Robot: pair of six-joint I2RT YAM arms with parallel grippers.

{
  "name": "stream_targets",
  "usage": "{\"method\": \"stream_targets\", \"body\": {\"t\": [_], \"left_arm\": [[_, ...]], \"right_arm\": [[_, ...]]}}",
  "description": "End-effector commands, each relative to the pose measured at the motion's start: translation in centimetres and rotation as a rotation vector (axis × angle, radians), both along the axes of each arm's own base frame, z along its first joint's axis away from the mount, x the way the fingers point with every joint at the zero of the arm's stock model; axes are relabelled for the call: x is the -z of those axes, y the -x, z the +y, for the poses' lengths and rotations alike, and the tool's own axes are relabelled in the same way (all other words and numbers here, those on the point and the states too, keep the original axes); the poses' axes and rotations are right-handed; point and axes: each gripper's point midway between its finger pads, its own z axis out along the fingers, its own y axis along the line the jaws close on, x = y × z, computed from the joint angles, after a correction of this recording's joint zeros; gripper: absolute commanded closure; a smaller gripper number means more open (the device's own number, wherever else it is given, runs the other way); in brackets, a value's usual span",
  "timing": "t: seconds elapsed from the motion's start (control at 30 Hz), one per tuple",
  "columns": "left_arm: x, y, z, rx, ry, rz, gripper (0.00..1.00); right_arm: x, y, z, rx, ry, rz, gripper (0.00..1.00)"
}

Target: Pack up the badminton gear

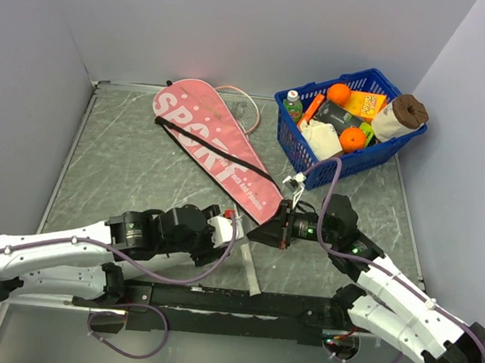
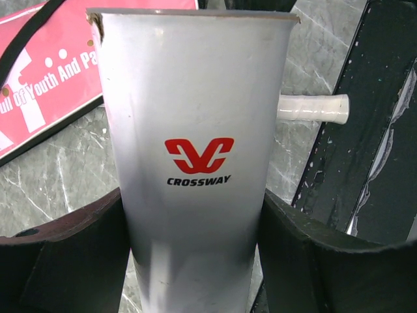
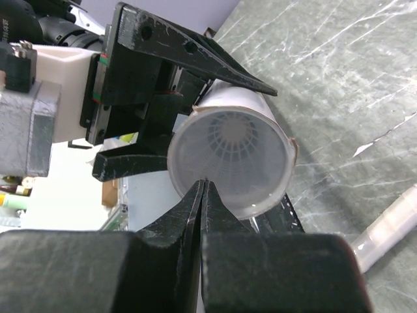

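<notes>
My left gripper (image 1: 218, 233) is shut on the long white tube (image 2: 195, 130), lettered "CROSSWAY", and holds it across the table's near middle (image 1: 225, 225). The right wrist view looks into the tube's open mouth (image 3: 228, 163), where the white shuttlecock (image 3: 229, 135) sits deep inside. My right gripper (image 3: 205, 184) is shut and empty, its tips at the tube's lower rim. The pink "SPORT" bag (image 1: 216, 148) with its black strap lies flat at the back. A thin pink racket frame (image 1: 249, 106) shows behind it. A white racket handle (image 2: 313, 108) lies on the table beside the tube.
A blue basket (image 1: 362, 162) of groceries stands at the back right, just behind my right arm. Grey walls close in the table on the left, back and right. A black rail (image 1: 239, 301) runs along the near edge between the arm bases.
</notes>
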Motion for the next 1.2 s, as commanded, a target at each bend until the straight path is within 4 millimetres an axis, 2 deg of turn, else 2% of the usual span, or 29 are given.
{"method": "stream_targets", "body": {"t": [0.0, 0.07, 0.1, 0.13, 0.17, 0.23, 0.27, 0.3, 0.37, 0.47, 0.53, 0.57, 0.6, 0.63, 0.67, 0.7, 0.73, 0.77, 0.8, 0.83, 0.9, 0.93, 0.97, 1.0, 1.03, 1.07, 1.1, 1.13, 1.17], "left_arm": [[-6.8, -4.6, -2.3, -0.170, 0.238, -0.142, 0.99], [-6.6, -5.1, -2.2, -0.184, 0.223, -0.155, 0.99], [-6.6, -5.5, -2.0, -0.199, 0.216, -0.164, 0.99], [-6.5, -5.7, -1.8, -0.208, 0.202, -0.171, 0.99], [-6.4, -6.4, -1.4, -0.236, 0.183, -0.186, 0.99], [-6.5, -8.0, -0.4, -0.290, 0.163, -0.201, 0.99], [-6.5, -8.7, 0.0, -0.300, 0.155, -0.196, 0.99], [-7.1, -10.5, 1.2, -0.355, 0.164, -0.200, 0.99], [-7.8, -12.2, 2.5, -0.397, 0.167, -0.216, 0.99], [-9.1, -15.5, 5.0, -0.477, 0.164, -0.262, 0.99], [-9.5, -17.8, 7.1, -0.546, 0.143, -0.294, 0.99], [-8.6, -19.0, 7.6, -0.561, 0.095, -0.299, 0.99], [-9.1, -20.8, 9.3, -0.626, 0.086, -0.314, 0.99], [-8.8, -21.8, 9.9, -0.639, 0.083, -0.303, 0.99], [-7.4, -23.2, 10.5, -0.660, 0.059, -0.266, 0.99], [-8.0, -25.1, 12.6, -0.726, 0.069, -0.269, 0.99], [-7.6, -26.1, 13.4, -0.748, 0.067, -0.256, 0.99], [-6.1, -27.5, 14.2, -0.777, 0.035, -0.229, 0.99], [-6.2, -28.8, 16.1, -0.829, 0.023, -0.234, 0.99], [-4.4, -30.1, 17.1, -0.863, -0.021, -0.215, 0.99], [-3.6, -32.0, 19.8, -0.931, -0.052, -0.213, 0.99], [-1.4, -33.0, 20.6, -0.951, -0.089, -0.170, 0.99], [-0.5, -33.5, 21.4, -0.965, -0.101, -0.146, 0.98], [-0.5, -34.5, 23.0, -0.998, -0.102, -0.137, 0.98], [1.4, -35.0, 23.7, -1.006, -0.125, -0.094, 0.98], [2.0, -35.5, 24.1, -1.010, -0.107, -0.076, 0.97], [2.7, -35.8, 25.8, -1.041, -0.100, -0.052, 0.97], [4.4, -36.0, 26.3, -1.048, -0.105, -0.010, 0.96], [4.8, -36.3, 26.8, -1.061, -0.094, 0.018, 0.93]], "right_arm": [[-2.9, 3.8, 0.4, -0.182, -0.055, -0.027, 0.98], [-3.1, 2.1, 0.5, -0.089, -0.030, -0.050, 0.98], [-2.6, 1.1, 0.3, -0.029, 0.014, -0.063, 0.99], [-1.1, 0.3, -0.4, 0.039, 0.102, -0.017, 0.99], [-1.9, -2.4, -1.1, 0.197, 0.140, -0.054, 1.00], [-1.5, -4.5, -2.7, 0.352, 0.229, -0.054, 1.00], [-1.7, -5.8, -4.4, 0.472, 0.277, -0.060, 1.00], [-2.0, -6.3, -5.1, 0.523, 0.286, -0.071, 1.00], [-3.4, -6.5, -6.1, 0.576, 0.258, -0.103, 1.00], [-4.1, -6.8, -7.3, 0.640, 0.249, -0.129, 1.00], [-3.8, -7.0, -7.7, 0.657, 0.254, -0.131, 1.00], [-3.3, -6.9, -7.7, 0.657, 0.259, -0.127, 1.00], [-3.1, -6.8, -7.7, 0.659, 0.257, -0.119, 1.00], [-2.9, -6.7, -7.6, 0.653, 0.252, -0.115, 1.00], [-1.9, -6.6, -7.5, 0.643, 0.261, -0.104, 1.00], [-1.8, -6.5, -7.3, 0.635, 0.246, -0.093, 1.00], [-1.4, -6.2, -7.0, 0.612, 0.245, -0.079, 1.00], [-0.7, -5.9, -6.7, 0.594, 0.252, -0.067, 1.00], [-0.3, -5.7, -6.6, 0.582, 0.251, -0.052, 1.00], [-0.2, -5.6, -6.4, 0.571, 0.246, -0.048, 1.00], [0.8, -5.2, -6.0, 0.542, 0.250, -0.026, 1.00], [1.1, -5.0, -5.9, 0.534, 0.251, -0.021, 1.00], [1.4, -4.8, -5.6, 0.515, 0.252, -0.014, 1.00], [1.6, -4.7, -5.5, 0.503, 0.252, -0.010, 1.00], [1.7, -4.6, -5.4, 0.494, 0.253, -0.006, 1.00], [1.9, -4.6, -5.2, 0.487, 0.252, -0.003, 1.00], [1.9, -4.3, -4.9, 0.460, 0.247, 0.001, 1.00], [1.9, -4.2, -4.8, 0.453, 0.249, 0.001, 1.00], [2.1, -4.2, -4.7, 0.449, 0.257, 0.004, 0.99]]}}
